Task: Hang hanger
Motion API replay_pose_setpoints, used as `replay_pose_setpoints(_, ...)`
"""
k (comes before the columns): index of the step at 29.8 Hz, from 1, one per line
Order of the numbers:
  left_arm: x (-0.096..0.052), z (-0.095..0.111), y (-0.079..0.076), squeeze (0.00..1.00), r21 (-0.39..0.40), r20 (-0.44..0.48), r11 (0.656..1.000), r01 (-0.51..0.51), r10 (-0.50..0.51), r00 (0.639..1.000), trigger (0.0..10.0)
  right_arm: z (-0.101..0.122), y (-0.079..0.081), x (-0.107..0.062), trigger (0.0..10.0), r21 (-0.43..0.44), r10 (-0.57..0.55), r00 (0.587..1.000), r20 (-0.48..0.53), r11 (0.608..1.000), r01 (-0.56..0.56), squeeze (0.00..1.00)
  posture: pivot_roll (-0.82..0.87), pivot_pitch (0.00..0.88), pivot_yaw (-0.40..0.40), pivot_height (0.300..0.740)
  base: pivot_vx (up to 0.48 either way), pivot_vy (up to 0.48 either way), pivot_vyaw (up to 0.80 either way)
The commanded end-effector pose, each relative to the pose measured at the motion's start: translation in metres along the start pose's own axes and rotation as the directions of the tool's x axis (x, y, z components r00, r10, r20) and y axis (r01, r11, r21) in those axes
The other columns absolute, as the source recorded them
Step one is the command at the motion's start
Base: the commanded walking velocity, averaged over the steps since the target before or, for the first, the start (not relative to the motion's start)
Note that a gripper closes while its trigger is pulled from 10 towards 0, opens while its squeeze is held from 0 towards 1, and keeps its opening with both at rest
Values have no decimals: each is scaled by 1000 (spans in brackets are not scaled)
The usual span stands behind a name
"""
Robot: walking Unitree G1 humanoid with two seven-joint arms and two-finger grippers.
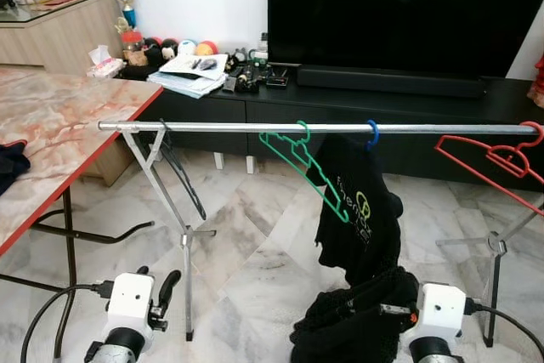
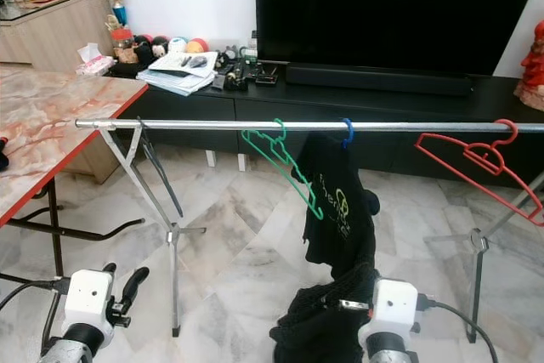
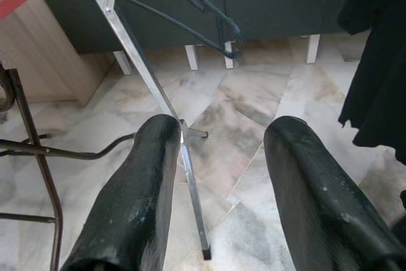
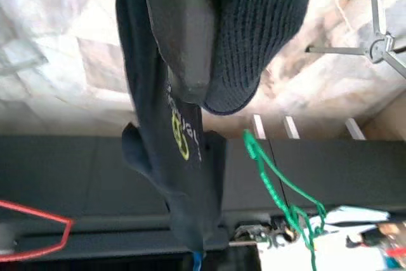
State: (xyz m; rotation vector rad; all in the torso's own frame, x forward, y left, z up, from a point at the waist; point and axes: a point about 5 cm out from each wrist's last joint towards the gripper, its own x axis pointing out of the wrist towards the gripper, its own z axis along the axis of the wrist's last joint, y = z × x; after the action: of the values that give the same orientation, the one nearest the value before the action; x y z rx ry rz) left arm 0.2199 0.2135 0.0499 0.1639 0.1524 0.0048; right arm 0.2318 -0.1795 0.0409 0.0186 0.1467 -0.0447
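Spanning the view over pale marble floor (image 1: 255, 269), a long silver metal rail (image 1: 255, 127) on folding silver legs (image 1: 174, 210). Hung along it: a thin black wire hanger (image 1: 183, 178) near the left end, a green plastic hanger (image 1: 308, 167) tilted at the middle, a black T-shirt with yellow-green logo (image 1: 355, 210) on a blue hook (image 1: 372, 132), and a red plastic hanger (image 1: 501, 159) at the right end. Low on the left, left gripper (image 3: 219, 195), jaws spread and holding nothing. Low on the right, right gripper (image 4: 209, 30), clamped on a dark knitted cloth (image 1: 353, 325). At far left, a red-edged marble-patterned table (image 1: 59, 133).
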Motion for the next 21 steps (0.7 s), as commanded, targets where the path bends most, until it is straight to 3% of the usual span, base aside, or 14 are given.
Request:
replay_pose_setpoints(1,1,4,0,0,-8,8,1000,-5,5,1000,10000,4,-5,1,10000,-13,-11,1000,18,1000,12,0,52,0,35,740,0,-442,0)
replay_pose_setpoints(21,-1,2,4,0,-13,-6,998,-61,61,998,10000,9,-23,11,10000,-65,-5,1000,20,998,6,0,51,0,-4,740,0,-443,0)
